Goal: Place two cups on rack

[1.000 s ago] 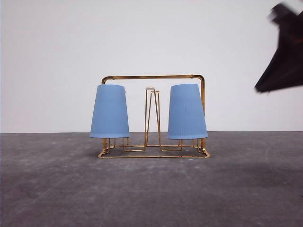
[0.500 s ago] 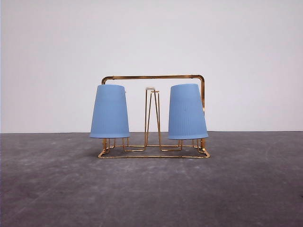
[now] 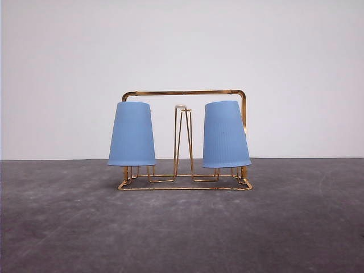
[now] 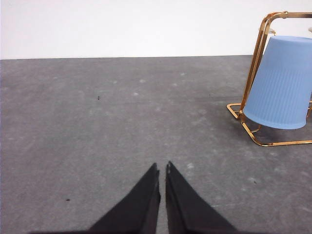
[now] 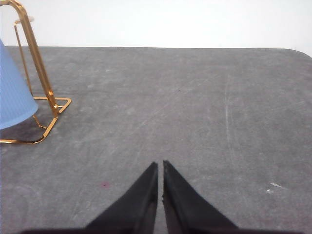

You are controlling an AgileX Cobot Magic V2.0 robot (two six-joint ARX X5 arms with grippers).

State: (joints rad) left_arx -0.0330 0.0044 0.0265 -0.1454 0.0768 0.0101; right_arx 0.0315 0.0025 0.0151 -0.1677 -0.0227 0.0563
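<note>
Both cups already hang on the rack point(image 3: 185, 92), so the relation that matters is clearance: each gripper sits well apart from the rack, with open table point(image 3: 182, 227) between them.

In the left wrist view the left gripper point(image 4: 162, 170) has its 2 fingers pressed together with nothing between them, and the left cup point(image 4: 280, 83) lies ahead and off to one side. In the right wrist view the right gripper point(image 5: 160, 168) is likewise pinched closed and empty, with an edge of the right cup point(image 5: 14, 97) at the frame's border. Neither arm looks clearly nearer to the rack.

From the front, the left cup point(image 3: 132, 133) and right cup point(image 3: 226, 134) are inverted, mouths down, over the 2 outer peg pairs, long axes near vertical. The right cup leans slightly, its rim tipped toward the rack's right end. The middle pegs point(image 3: 182, 139) are bare.

The cups are light blue, tapered, finely ribbed and handleless. The rack is thin gold wire with a rectangular handle; its peg tips seem white, though they are small here.

The task looks complete.
</note>
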